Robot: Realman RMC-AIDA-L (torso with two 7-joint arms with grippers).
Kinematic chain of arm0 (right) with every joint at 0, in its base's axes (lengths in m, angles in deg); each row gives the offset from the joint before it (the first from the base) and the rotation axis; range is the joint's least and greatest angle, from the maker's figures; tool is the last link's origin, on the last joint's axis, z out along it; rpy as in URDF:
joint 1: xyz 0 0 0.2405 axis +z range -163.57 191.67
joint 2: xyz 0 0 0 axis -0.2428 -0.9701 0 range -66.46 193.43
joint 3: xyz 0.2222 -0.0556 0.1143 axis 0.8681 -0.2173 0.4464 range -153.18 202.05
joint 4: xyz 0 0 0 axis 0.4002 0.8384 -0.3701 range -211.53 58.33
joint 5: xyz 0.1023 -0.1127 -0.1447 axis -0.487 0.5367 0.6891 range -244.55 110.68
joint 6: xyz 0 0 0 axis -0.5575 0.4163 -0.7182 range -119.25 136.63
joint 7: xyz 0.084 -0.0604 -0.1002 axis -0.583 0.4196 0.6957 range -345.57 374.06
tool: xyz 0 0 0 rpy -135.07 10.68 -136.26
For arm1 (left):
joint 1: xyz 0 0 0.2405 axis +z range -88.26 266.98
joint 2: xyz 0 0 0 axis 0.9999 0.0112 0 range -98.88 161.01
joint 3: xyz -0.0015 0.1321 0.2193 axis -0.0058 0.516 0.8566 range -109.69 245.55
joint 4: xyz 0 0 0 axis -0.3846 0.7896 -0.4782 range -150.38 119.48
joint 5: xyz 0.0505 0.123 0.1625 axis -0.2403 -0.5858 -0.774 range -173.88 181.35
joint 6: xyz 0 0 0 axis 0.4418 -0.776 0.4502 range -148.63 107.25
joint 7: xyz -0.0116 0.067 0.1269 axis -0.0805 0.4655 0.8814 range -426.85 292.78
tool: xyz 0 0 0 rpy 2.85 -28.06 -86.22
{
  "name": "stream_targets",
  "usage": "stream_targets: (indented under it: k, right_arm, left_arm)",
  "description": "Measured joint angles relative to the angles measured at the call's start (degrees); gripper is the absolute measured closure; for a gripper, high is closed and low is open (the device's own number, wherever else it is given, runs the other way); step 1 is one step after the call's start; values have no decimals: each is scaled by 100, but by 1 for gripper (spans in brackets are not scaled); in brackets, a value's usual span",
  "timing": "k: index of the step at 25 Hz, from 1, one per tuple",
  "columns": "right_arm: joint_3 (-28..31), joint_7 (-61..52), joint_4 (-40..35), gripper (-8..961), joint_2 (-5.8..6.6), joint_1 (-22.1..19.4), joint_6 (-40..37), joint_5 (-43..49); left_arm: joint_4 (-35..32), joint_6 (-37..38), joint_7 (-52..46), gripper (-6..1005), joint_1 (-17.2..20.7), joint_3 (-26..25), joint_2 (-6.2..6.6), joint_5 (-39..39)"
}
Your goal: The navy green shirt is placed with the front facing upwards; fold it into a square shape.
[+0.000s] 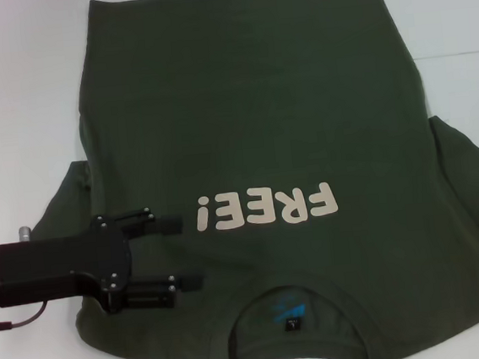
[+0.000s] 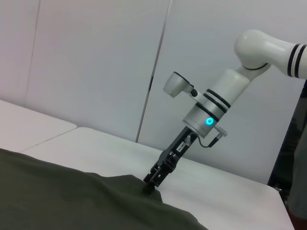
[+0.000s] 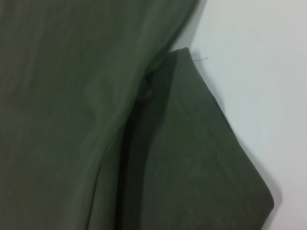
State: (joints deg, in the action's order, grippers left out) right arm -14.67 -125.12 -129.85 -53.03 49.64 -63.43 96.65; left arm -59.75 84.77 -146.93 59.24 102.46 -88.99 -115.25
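Navy green shirt (image 1: pixel 259 118) lies flat on the white table (image 1: pixel 10 91), front up, cream "FREE!" lettering (image 1: pixel 268 208) showing, collar with blue neck label (image 1: pixel 288 312) toward the robot. Left gripper (image 1: pixel 185 252) hovers over the shirt's left sleeve and shoulder area, fingers apart, nothing between them. Right gripper (image 2: pixel 149 184) sits at the right sleeve edge, tips down on the cloth; barely visible at the head view's right border; cannot tell whether it pinches the fabric. Right wrist view shows only the sleeve (image 3: pixel 201 158) and shirt body against the table.
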Motion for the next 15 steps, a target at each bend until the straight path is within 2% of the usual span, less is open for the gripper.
stream_targets:
  k: [9,15]
  right_arm:
    - [1,-24,25,254,13,3,-8,1]
    - [-14,-26,36,338,15,25,-22,0]
  left_arm:
    - [0,-2,0,117,-5,1,-6,-48]
    - [0,-8,0,117,-2,1,-10,-55]
